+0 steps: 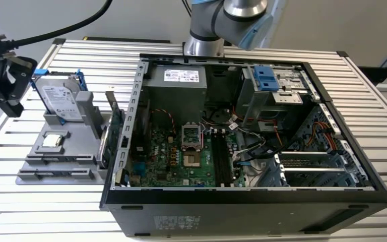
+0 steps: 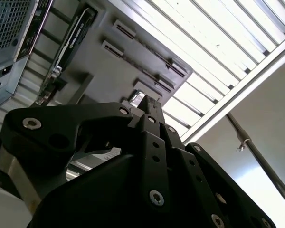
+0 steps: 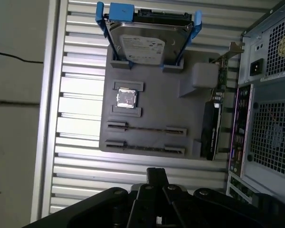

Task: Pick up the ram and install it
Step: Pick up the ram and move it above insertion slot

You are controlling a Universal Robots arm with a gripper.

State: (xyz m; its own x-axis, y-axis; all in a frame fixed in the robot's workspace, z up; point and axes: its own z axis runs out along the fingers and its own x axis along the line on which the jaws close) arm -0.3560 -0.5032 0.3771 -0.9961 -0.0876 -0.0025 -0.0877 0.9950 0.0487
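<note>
First wrist view, taken from nearest to farthest: the gripper (image 3: pixel 156 175) is seen closest, and its fingers (image 3: pixel 153 176) appear to be drawn together with nothing held between them, though only their backs are presented. The gripper is held above the slatted desk (image 3: pixel 80 156), apart from everything on it.

Just beyond the fingers, a grey holder (image 3: pixel 156 104) is laid flat on the desk. In its slotted row nearest the gripper, a thin strip is stood on edge; this is taken to be the ram (image 3: pixel 145 147), though only its narrow edge is shown. A second strip (image 3: pixel 146 128) of the same kind is set in the next row, parallel to the first.

Farther along the holder, a square processor chip (image 3: pixel 127 99) is seated between two small brackets. Beyond it, a silver hard drive (image 3: pixel 145 45) with blue rails is propped at the holder's far end. A dark expansion card (image 3: pixel 211 128) is stood along the holder's side, between the holder and the computer case (image 3: pixel 270 118).

In the exterior view, the case is seen lying open on the desk, with the green motherboard (image 1: pixel 180 156) exposed inside and its black memory slots (image 1: pixel 221 156) run beside the processor socket. The gripper is placed well apart from the case, past the holder at the exterior view's left.
</note>
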